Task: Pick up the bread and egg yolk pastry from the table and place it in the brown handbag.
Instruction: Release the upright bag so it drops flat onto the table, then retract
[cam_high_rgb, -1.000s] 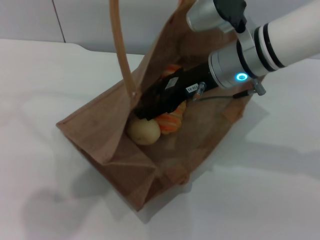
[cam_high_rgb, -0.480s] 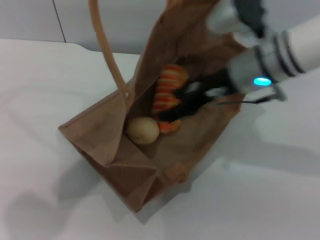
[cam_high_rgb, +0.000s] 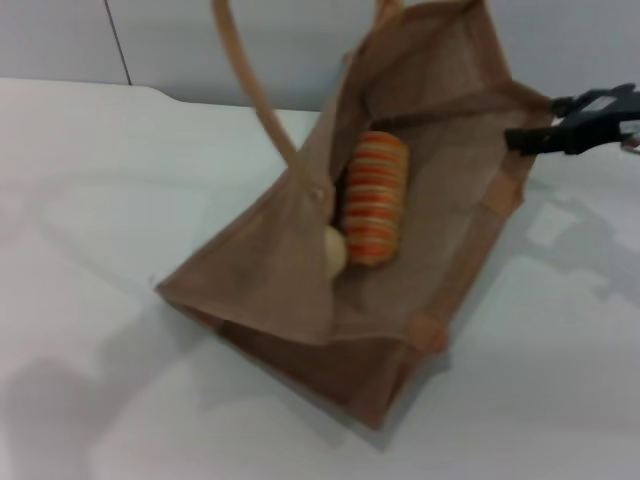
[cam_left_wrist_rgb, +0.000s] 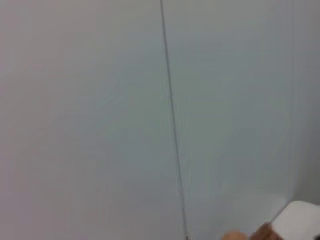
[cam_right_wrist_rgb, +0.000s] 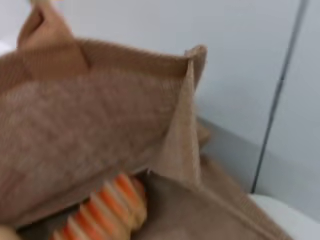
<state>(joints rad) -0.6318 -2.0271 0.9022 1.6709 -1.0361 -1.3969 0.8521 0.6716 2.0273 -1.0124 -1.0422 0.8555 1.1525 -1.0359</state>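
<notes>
Bread (cam_high_rgb: 374, 197) beside egg yolk pastry (cam_high_rgb: 334, 250) inside brown handbag (cam_high_rgb: 440, 180), right gripper (cam_high_rgb: 548, 122) fingers apart outside.

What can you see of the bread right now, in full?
The bread is an elongated ridged loaf with alternating orange and cream stripes, looking whole and undamaged. It lies inside the brown handbag, on the bag's inner fabric, its long axis running roughly along the opening. The egg yolk pastry sits at its lower left end, seemingly touching. No gripper holds it; the right gripper is outside the bag. The right wrist view shows one striped end.
</notes>
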